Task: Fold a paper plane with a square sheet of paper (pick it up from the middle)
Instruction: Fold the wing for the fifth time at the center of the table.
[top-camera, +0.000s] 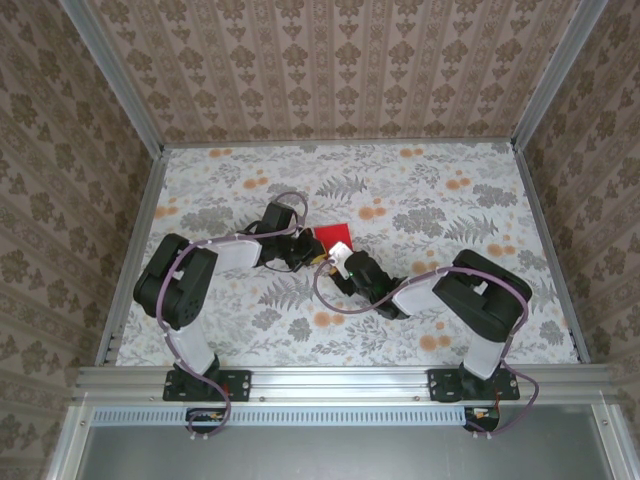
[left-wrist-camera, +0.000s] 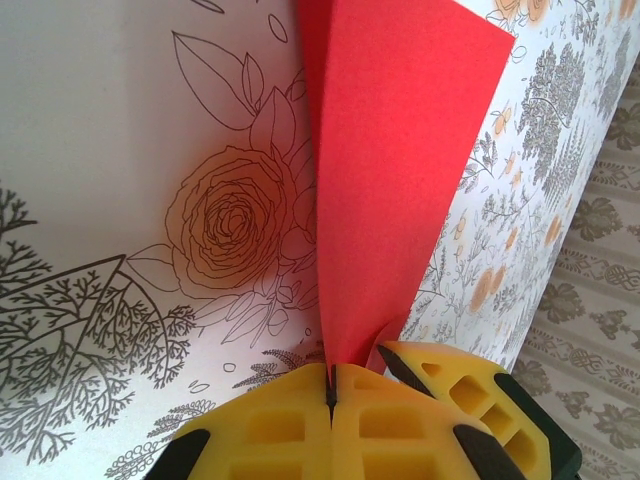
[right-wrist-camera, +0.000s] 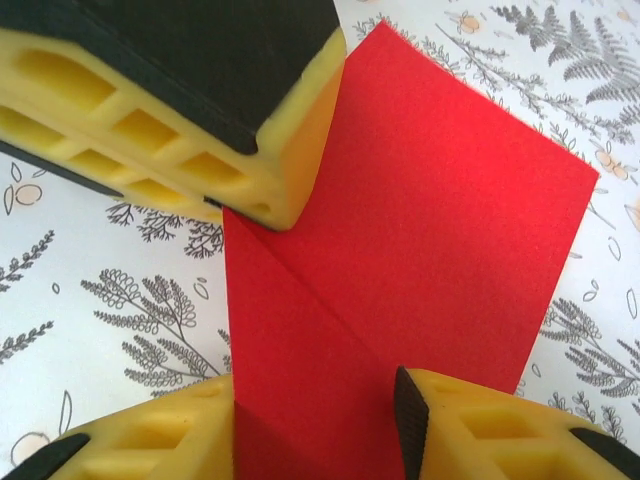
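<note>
- Left pincer (left-wrist-camera: 330, 385) is squeezing together on the square sheet of paper (left-wrist-camera: 390, 170).
- Right pincer (right-wrist-camera: 315, 420) is hanging apart, straddling it.
- Right wrist cam is showing a diagonal crease (right-wrist-camera: 310, 295); from above it's looking plain red.

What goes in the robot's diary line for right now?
left gripper shut on paper | right gripper open around paper | paper creased

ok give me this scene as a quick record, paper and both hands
paper: bright red thin paper sheet, folded, one crease showing
surface: floral-print tabletop
left hand: shut, pinching a narrow end of the paper
right hand: open, a finger on each side of the paper
location: table middle, between both arms
</note>
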